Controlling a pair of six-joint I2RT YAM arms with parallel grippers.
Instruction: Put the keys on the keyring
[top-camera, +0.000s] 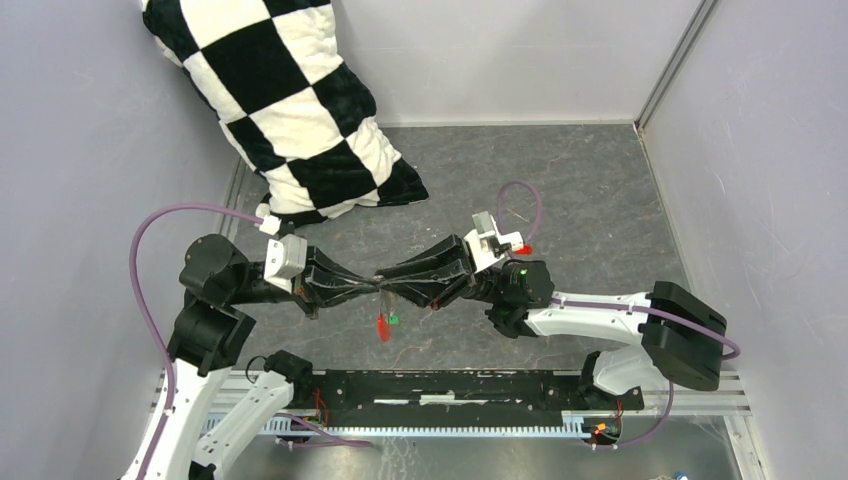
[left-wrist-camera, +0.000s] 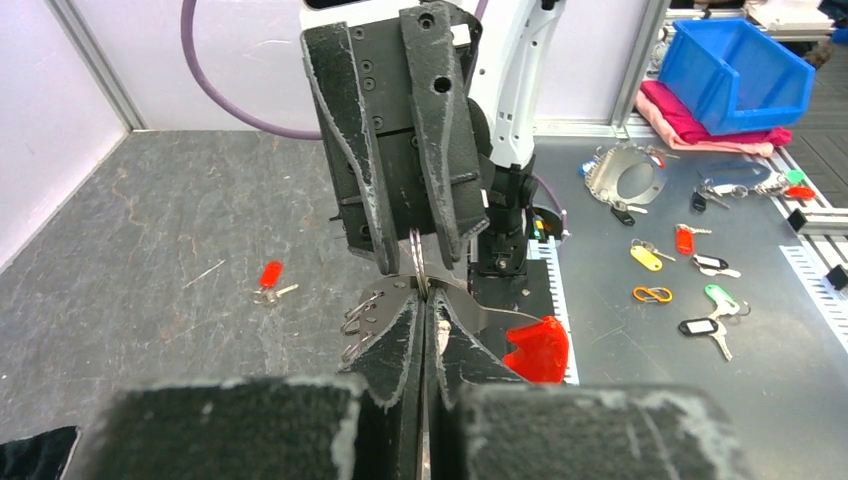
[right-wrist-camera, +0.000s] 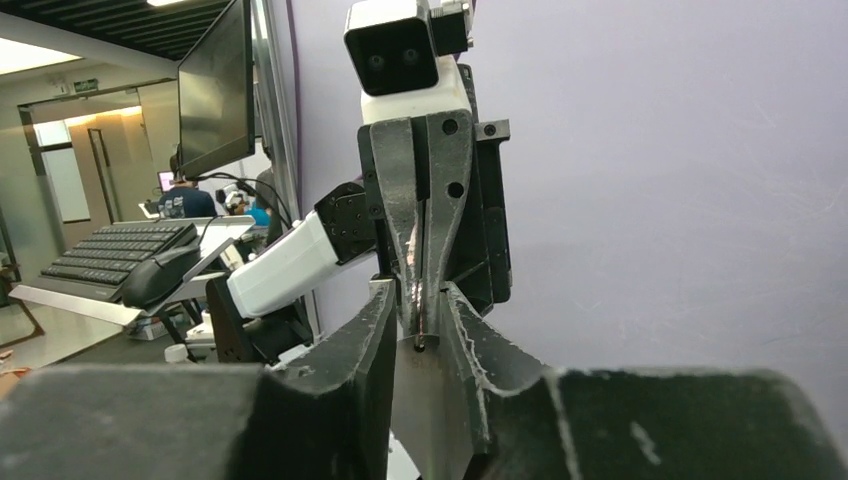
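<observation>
- Where your two arms meet above the middle of the surface (top-camera: 600, 190), the left gripper (top-camera: 371, 285) and the right gripper (top-camera: 392, 283) stand tip to tip, off the surface.
- Your left gripper is pinched closed, with thin silver metal of the keyring (left-wrist-camera: 414, 248) caught between its fingers.
- Your right gripper is opening to let go of the keyring. In the left wrist view the ring shows edge-on between its fingertips.
- You can see the short beaded chain (left-wrist-camera: 361, 318) looping out just beside the left fingers.
- From the ring the long red tag (left-wrist-camera: 537, 350) and the small green tag (top-camera: 394, 319) hang free below the meeting point.
- Your red-headed key (left-wrist-camera: 270, 276) lies flat on the surface, well apart from both grippers and not on the ring.
- You cannot tell from these views where the plain silver key is.
- Behind your left arm, a black-and-white checkered pillow (top-camera: 280, 100) leans in the far corner.
</observation>
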